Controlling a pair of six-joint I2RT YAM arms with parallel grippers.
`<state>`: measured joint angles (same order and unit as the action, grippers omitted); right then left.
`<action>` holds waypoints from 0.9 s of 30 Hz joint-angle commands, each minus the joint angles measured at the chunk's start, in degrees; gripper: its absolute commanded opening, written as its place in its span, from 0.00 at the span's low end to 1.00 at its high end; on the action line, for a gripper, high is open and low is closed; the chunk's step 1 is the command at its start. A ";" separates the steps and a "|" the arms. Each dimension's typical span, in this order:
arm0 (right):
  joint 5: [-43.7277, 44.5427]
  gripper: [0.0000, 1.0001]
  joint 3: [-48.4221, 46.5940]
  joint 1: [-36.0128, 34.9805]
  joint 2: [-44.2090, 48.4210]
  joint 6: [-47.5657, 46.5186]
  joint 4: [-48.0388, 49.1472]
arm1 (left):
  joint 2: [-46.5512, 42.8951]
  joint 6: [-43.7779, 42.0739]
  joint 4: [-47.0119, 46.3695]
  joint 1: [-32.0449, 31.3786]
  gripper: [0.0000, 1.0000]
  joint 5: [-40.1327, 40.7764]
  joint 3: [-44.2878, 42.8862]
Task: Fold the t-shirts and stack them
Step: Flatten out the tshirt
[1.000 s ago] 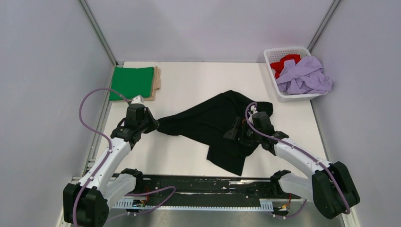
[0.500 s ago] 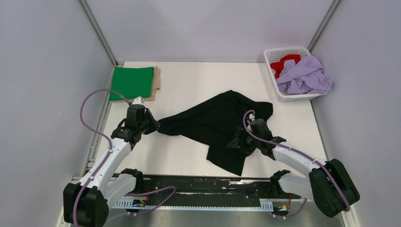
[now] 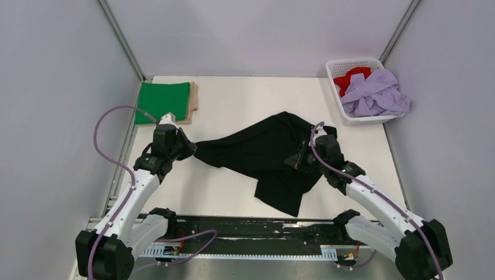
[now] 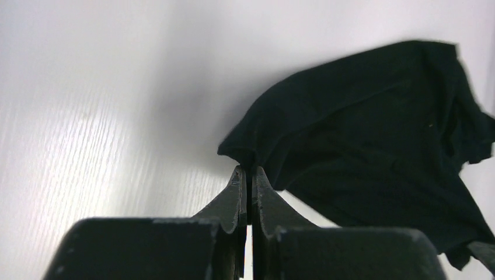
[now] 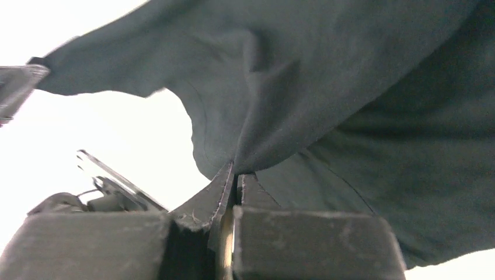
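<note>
Mid-table, one black t-shirt (image 3: 257, 153), crumpled: judged light, limp, sag-prone cloth, best held at edges or corners; left gripper (image 3: 191, 150) pinches its left tip, right gripper (image 3: 299, 161) pinches a right-side fold.

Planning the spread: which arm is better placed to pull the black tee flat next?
Probably right: the right tool is shut on the bunched side of the tee, with table beyond it. The left tool holds the stretched tip.
</note>
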<state>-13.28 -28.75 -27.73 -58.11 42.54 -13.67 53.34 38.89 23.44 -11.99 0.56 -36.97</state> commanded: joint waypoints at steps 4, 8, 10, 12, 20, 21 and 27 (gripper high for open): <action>10.61 0.00 -18.40 -0.14 13.67 -6.37 -2.25 | -3.95 0.22 -3.20 0.21 0.00 2.13 -17.83; 15.57 0.00 -29.27 -0.14 17.02 -11.12 -2.97 | -5.11 -0.41 -4.03 0.21 0.00 1.80 -28.47; 15.49 0.00 -35.04 -0.14 17.32 -12.98 -3.36 | -5.97 -0.73 -5.29 0.21 0.00 0.31 -33.29; 12.51 0.00 -41.85 -0.14 17.33 -14.55 -3.32 | -6.61 -1.78 -5.56 0.21 0.00 -0.14 -38.64; -2.75 0.00 -66.76 -0.14 14.09 -17.76 -6.14 | -7.04 -7.58 0.16 0.20 0.00 -3.97 -62.20; -5.23 0.00 -69.70 -0.15 13.23 -17.65 -7.23 | -7.16 -8.30 0.74 0.21 0.00 -5.08 -63.86; -13.07 0.00 -80.97 -0.07 10.67 -15.59 -10.12 | -7.10 -10.45 1.73 0.26 0.00 -9.71 -77.35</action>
<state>-19.25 -105.65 -27.73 -45.87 26.74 -21.41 45.91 31.59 24.40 -11.99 -5.17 -108.31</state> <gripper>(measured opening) 0.006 0.017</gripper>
